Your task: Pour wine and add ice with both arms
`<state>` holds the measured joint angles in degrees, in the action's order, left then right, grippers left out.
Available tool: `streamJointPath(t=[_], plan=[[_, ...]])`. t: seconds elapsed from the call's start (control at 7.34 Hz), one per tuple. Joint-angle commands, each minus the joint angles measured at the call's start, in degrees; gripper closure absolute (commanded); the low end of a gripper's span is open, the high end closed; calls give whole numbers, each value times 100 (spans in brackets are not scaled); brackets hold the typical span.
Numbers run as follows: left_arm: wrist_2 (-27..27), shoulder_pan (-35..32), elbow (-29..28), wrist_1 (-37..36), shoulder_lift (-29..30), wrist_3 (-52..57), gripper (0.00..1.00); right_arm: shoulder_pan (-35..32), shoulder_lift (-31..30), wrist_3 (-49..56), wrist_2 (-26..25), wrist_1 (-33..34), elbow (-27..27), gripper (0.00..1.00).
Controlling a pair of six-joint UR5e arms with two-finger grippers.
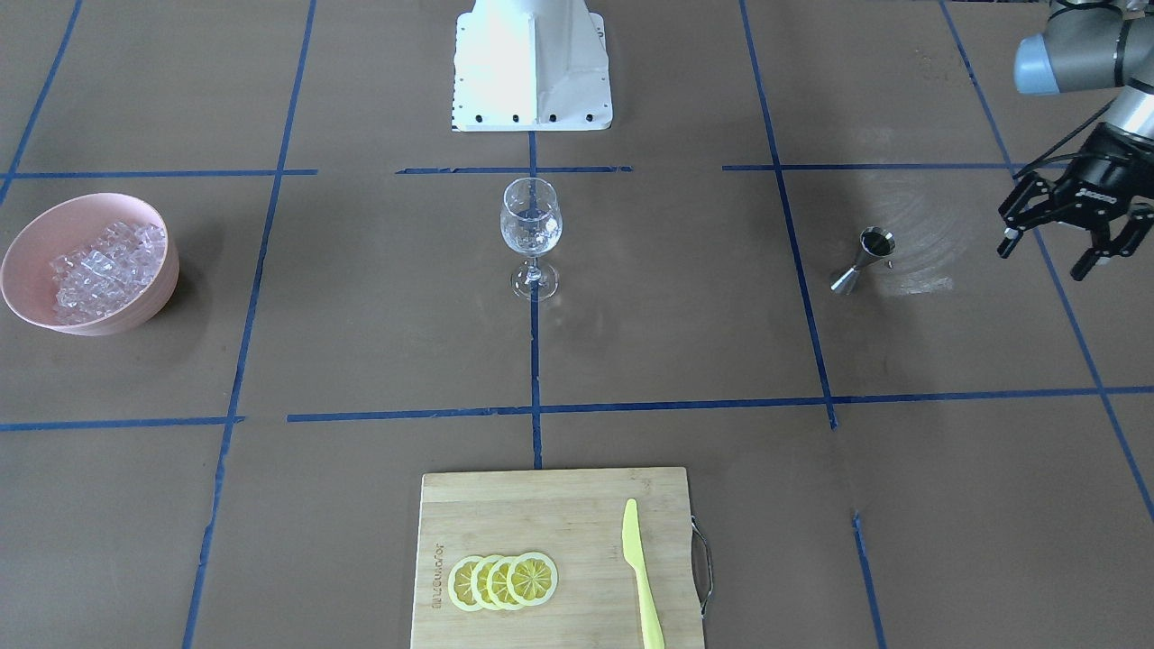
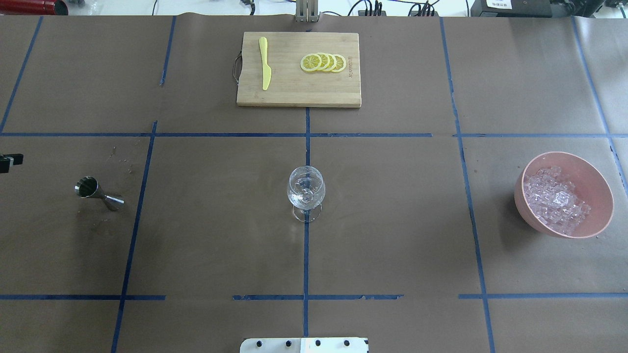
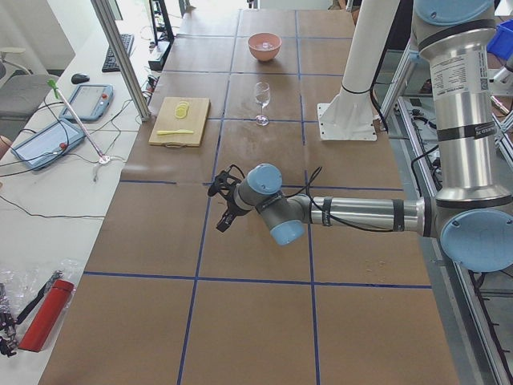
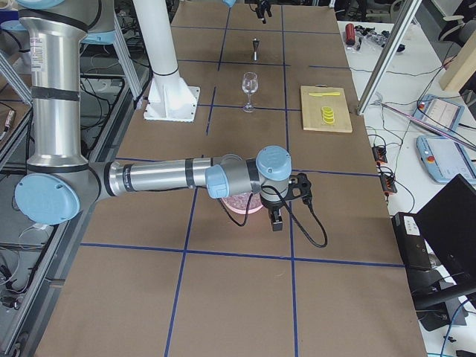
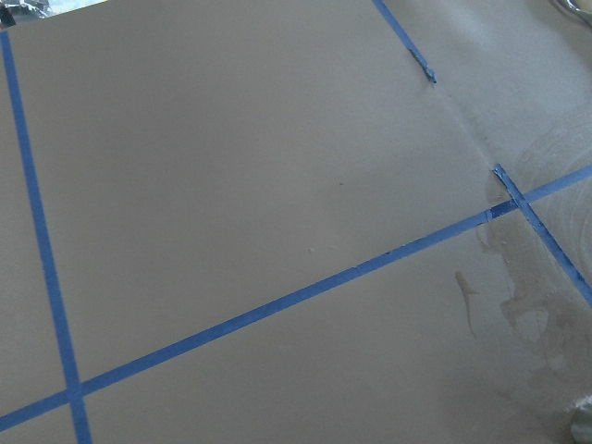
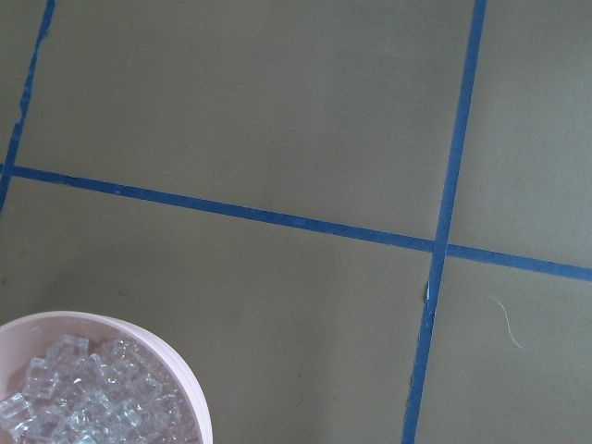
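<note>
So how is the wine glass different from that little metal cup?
The wine glass is see-through; the metal cup is shiny silver. The wine glass is taller, with a bowl on a thin stem; the metal cup is short and pinched in its middle. The wine glass stands mid-table, the metal cup off to one side. Both stand upright.

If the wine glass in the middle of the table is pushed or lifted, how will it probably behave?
The wine glass would likely tip if pushed high up: wide bowl, thin stem, small foot. It looks like smooth clear glass, so it is probably fragile and rather slippery.
</note>
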<state>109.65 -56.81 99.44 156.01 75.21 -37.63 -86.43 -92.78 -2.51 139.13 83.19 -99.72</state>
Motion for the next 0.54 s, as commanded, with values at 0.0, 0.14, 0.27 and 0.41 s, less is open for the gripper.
streamJointPath(t=[0.0,0.14,0.27,0.41], plan=[[-1875,1403,172,1240,-949,-928,0,3,-3,-4,18,-14,-30,0],[-2443,1958,172,1552,-1060,-1626,0,3,6,-4,62,-14,-38,0],[-3545,2920,181,1563,-1070,-2094,0,3,-3,5,227,-22,-39,0],[-3852,3269,199,1642,-1078,-2151,0,-6,-3,5,264,-23,-47,0]])
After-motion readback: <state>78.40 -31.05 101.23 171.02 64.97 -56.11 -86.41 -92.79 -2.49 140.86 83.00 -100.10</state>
